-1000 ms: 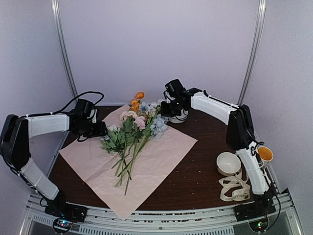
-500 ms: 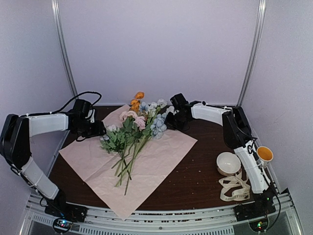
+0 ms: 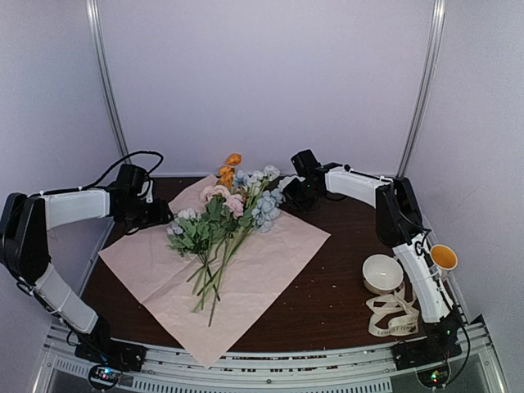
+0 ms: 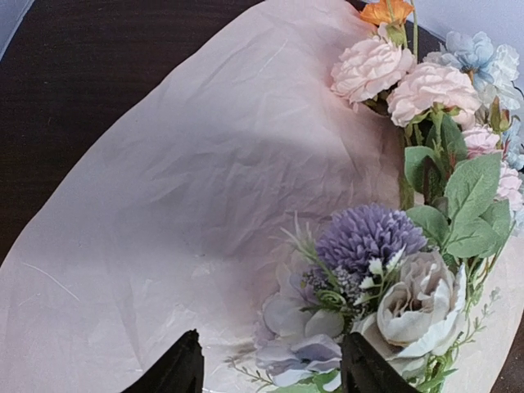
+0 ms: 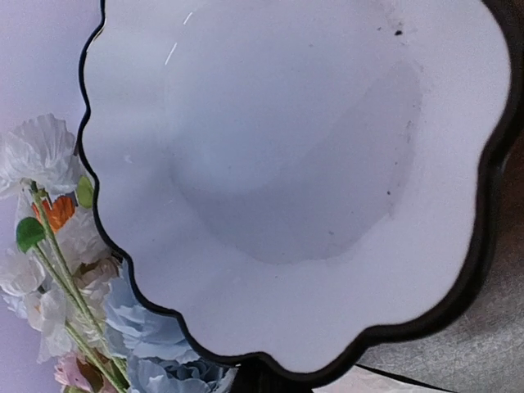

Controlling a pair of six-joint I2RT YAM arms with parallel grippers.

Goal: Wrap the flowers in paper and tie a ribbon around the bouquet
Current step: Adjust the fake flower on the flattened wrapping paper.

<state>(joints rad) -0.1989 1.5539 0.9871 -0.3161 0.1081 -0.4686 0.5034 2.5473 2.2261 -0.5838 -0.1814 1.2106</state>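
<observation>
right wrist shows a scalloped bowl [image 5: 311, 164] beside flowers [image 5: 74, 270]; left wrist doesn't.

The left tool [image 4: 272, 370] hovers open over the paper [image 4: 164, 205], one fingertip perhaps touching the flowers [image 4: 393, 262].

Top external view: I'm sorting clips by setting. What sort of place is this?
Probably a robot test booth, not a flower shop: plain pale walls with metal poles, a left arm and right arm bolted at the table edge, and flowers staged on pink paper.
</observation>
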